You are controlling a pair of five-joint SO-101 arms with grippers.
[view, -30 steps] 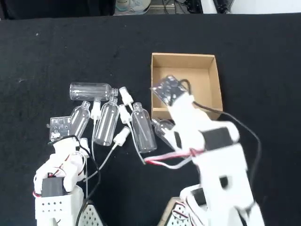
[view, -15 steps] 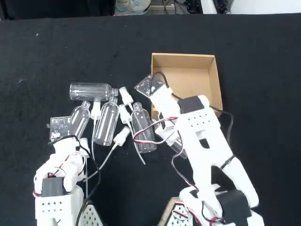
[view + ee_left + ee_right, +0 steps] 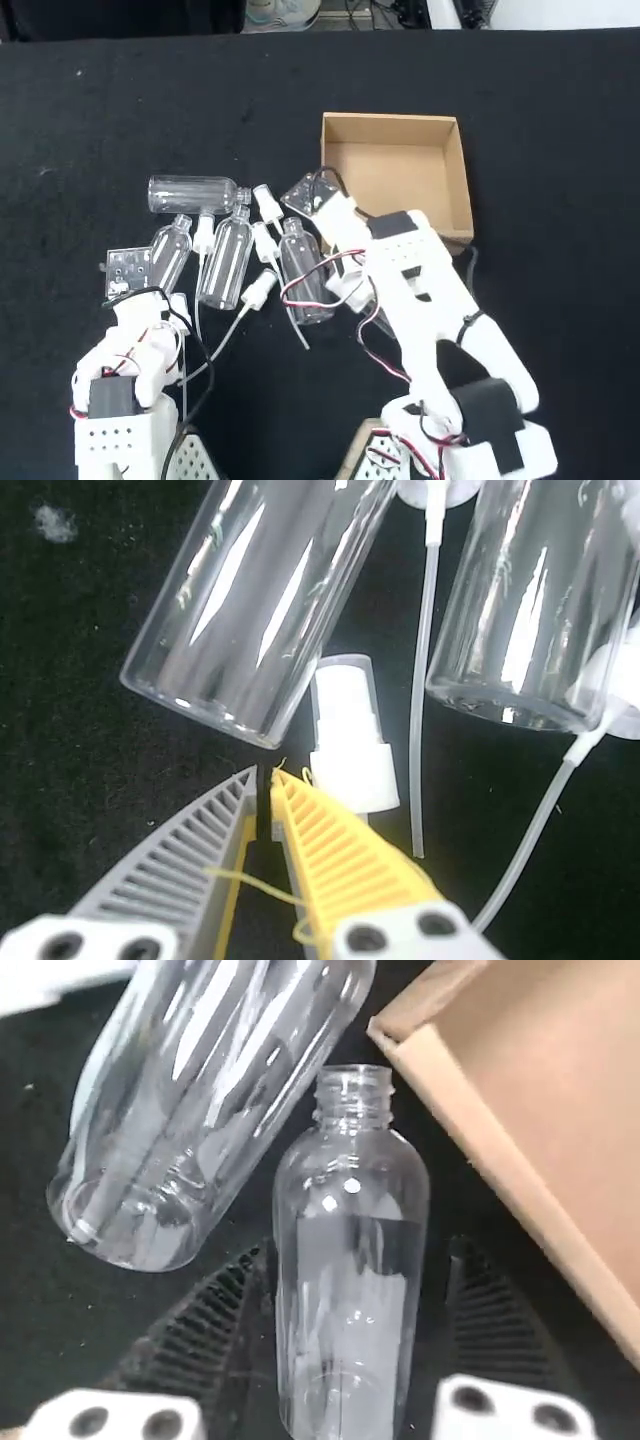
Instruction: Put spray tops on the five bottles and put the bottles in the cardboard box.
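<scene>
Two claws examined, nearest first. Left claw, near left of the worktop: fingers together with nothing between them, tips just beside a loose white spray top and the base of a clear bottle.

Right claw, right of centre: fingers apart, standing either side of an uncapped bottle. That bottle lies on the worktop with its open neck pointing far, just beside the near left corner of the cardboard box. A gap shows on each side of the bottle; no grip made as yet.

Farther left, four more bottles lie in a loose cluster with further spray tops scattered among them. The farthest bottle lies crosswise.

Assessment of handling:
- **Bottles:** they appear to be empty, thin, clear plastic, so light, smooth and round. They are likely to roll away from a one-sided push and to slip out of a hard pinch.
- **Where to hold a bottle:** close across the mid-body, square to its length, with moderate force. Leave the threaded neck free for the top.
- **Spray tops:** small and rigid at the head, but each trails a long, thin dip tube that looks whippy. Hold by the collar, not the tube, and steer the tube into the neck first.
</scene>
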